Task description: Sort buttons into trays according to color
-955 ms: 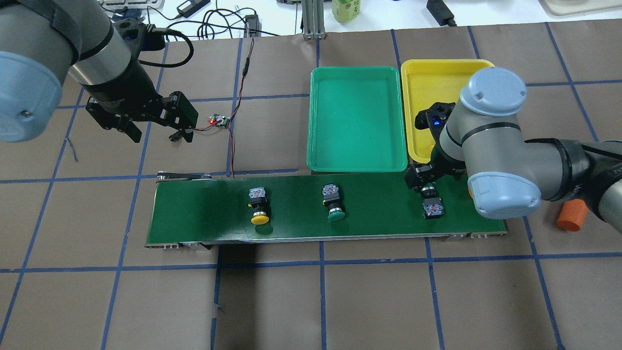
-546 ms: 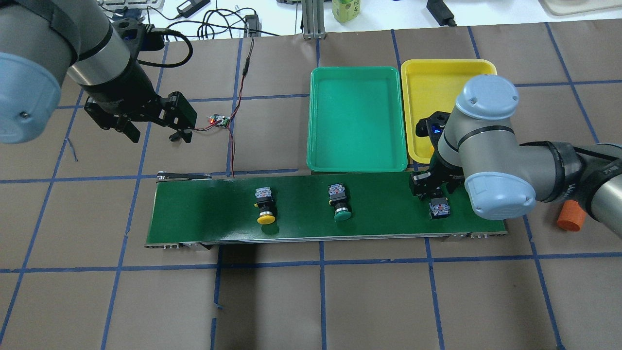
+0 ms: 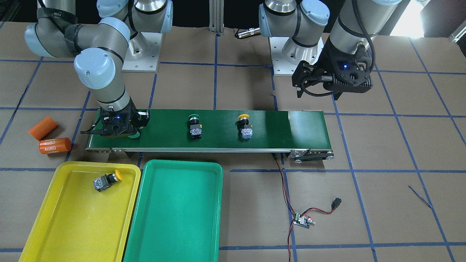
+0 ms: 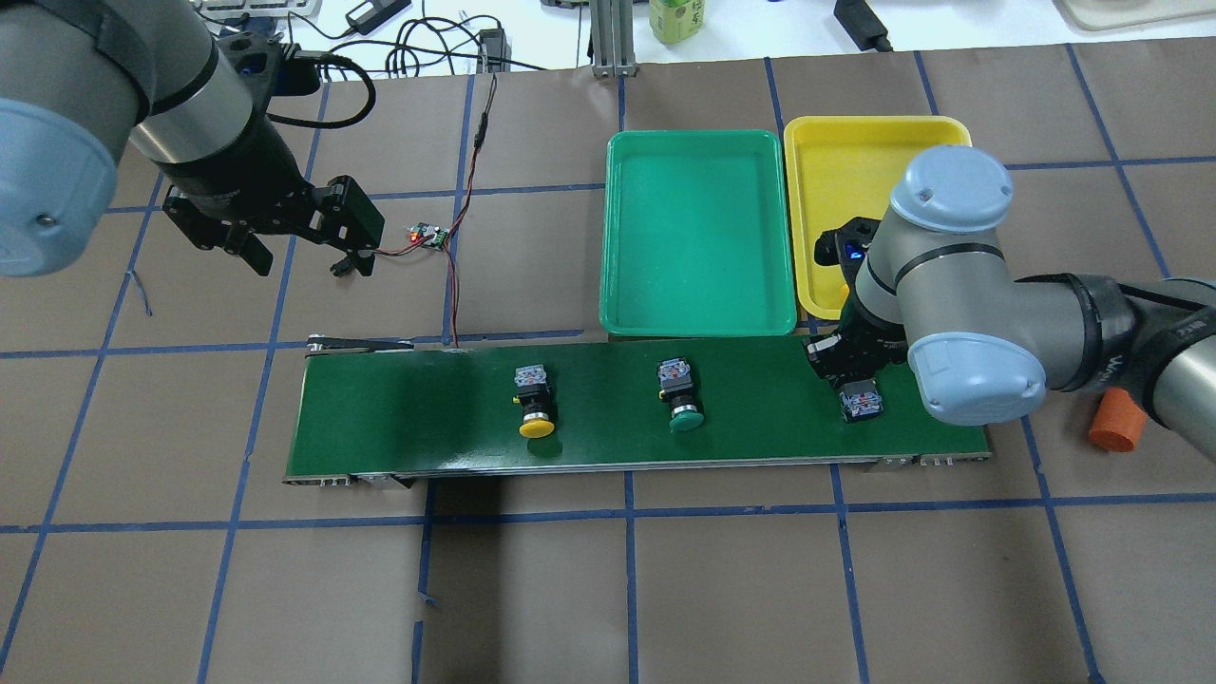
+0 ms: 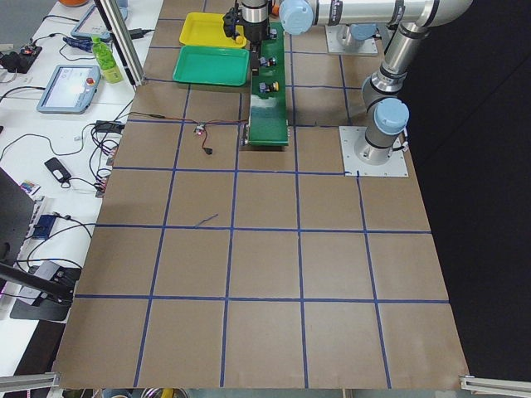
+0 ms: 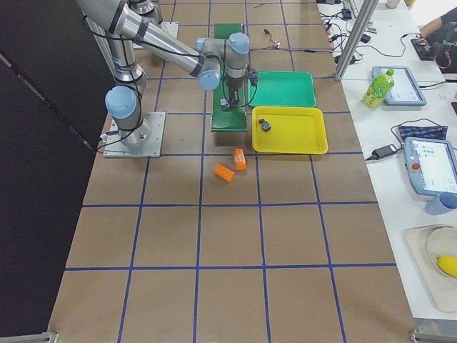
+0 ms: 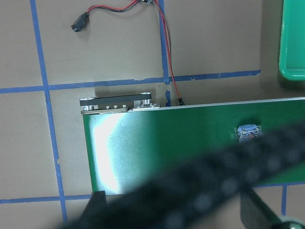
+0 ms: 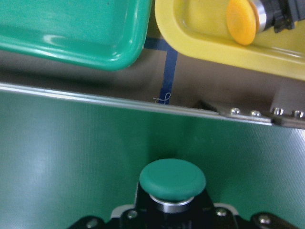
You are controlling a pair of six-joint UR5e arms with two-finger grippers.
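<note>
Table [image 4: 608,589] first: brown paper ruled into squares by blue tape. Two grey arms with pale blue joint caps reach over it. The left arm [image 4: 190,123] slants down from the robot's left to a wrist held above the paper, beyond the belt's left end. The right arm [image 4: 969,313] bends over the belt's right end, its wrist turned downward.

A long dark green belt [image 4: 408,418] runs across the table. Just beyond its right half lie two shallow trays with rounded rims, side by side and almost touching: the green tray [image 4: 698,237] and, further right, the yellow tray [image 3: 72,225].

The left gripper [image 4: 304,264] hangs with its fingers wide apart, well away from every button. The right gripper [image 4: 848,380] is down at the belt with one finger on each side of a button's black body. They press on it.

That third button [image 8: 172,179] lies on its side, green mushroom cap facing the trays and grey-blue block toward the robot. Left of it on the belt, well apart from both grippers, lie the green button [image 4: 679,397] and the yellow button [image 4: 533,404], caps toward the robot. The fourth button [image 3: 105,181], yellow-capped, lies askew in the yellow tray near its belt-side end.

Two orange cylinders [image 3: 54,145] rest past the belt's right end. A small circuit board [image 4: 427,236] with red and black wires sits beyond its left.
</note>
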